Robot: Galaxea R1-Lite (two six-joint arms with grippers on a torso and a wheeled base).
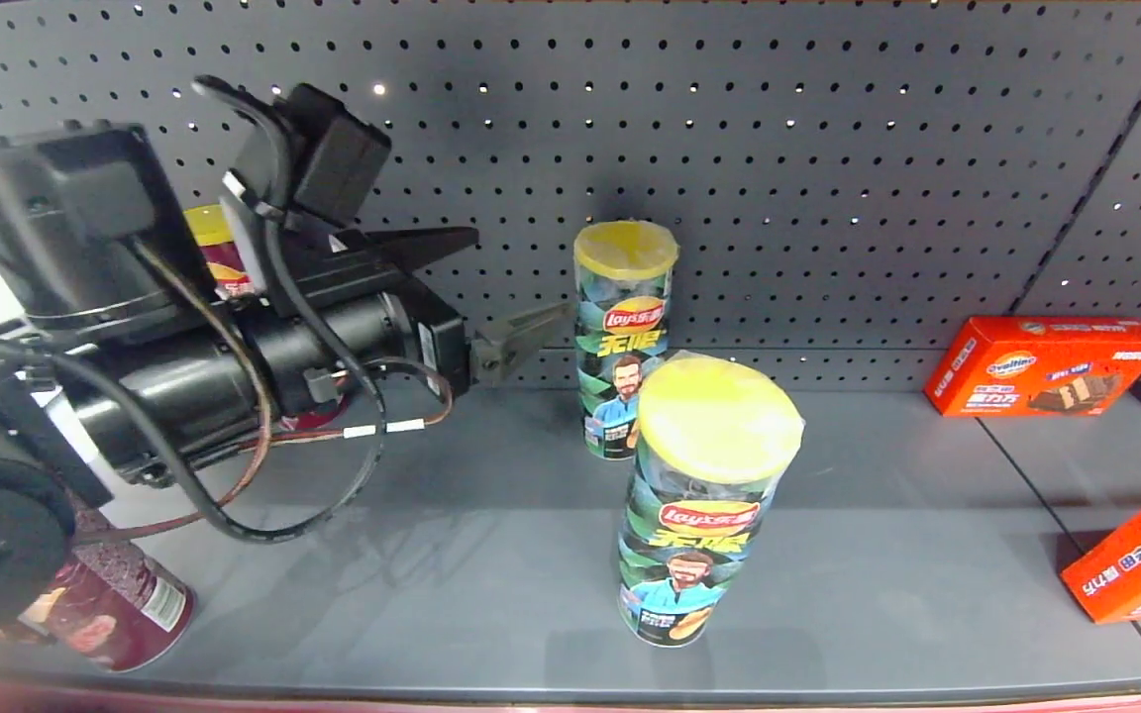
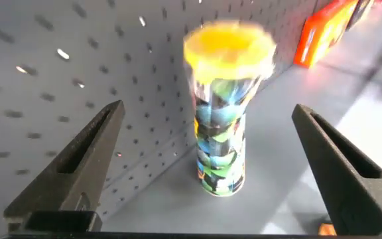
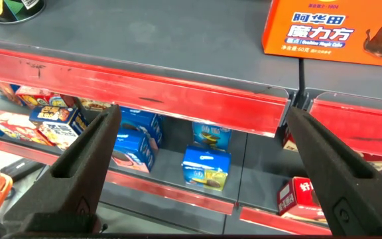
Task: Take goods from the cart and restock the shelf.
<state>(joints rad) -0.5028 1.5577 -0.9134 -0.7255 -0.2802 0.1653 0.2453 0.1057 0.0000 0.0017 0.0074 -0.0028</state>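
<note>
Two tall chip cans with yellow lids stand upright on the grey shelf (image 1: 878, 515): one at the back by the pegboard (image 1: 624, 337), one nearer the front edge (image 1: 704, 495). My left gripper (image 1: 511, 292) is open just left of the rear can, level with its upper half, with nothing between its fingers. In the left wrist view that can (image 2: 223, 126) stands beyond the open left gripper (image 2: 207, 109), apart from both fingers. My right gripper (image 3: 203, 111) is open and holds nothing, in front of the shelf's red front rail (image 3: 178, 86).
A dark red can (image 1: 115, 604) stands at the shelf's front left, and another yellow-lidded can (image 1: 214, 248) shows behind my left arm. Orange boxes (image 1: 1041, 361) (image 1: 1140, 574) lie at the right. Blue boxes (image 3: 204, 166) sit on lower shelves; an orange box (image 3: 330, 30) lies above the rail.
</note>
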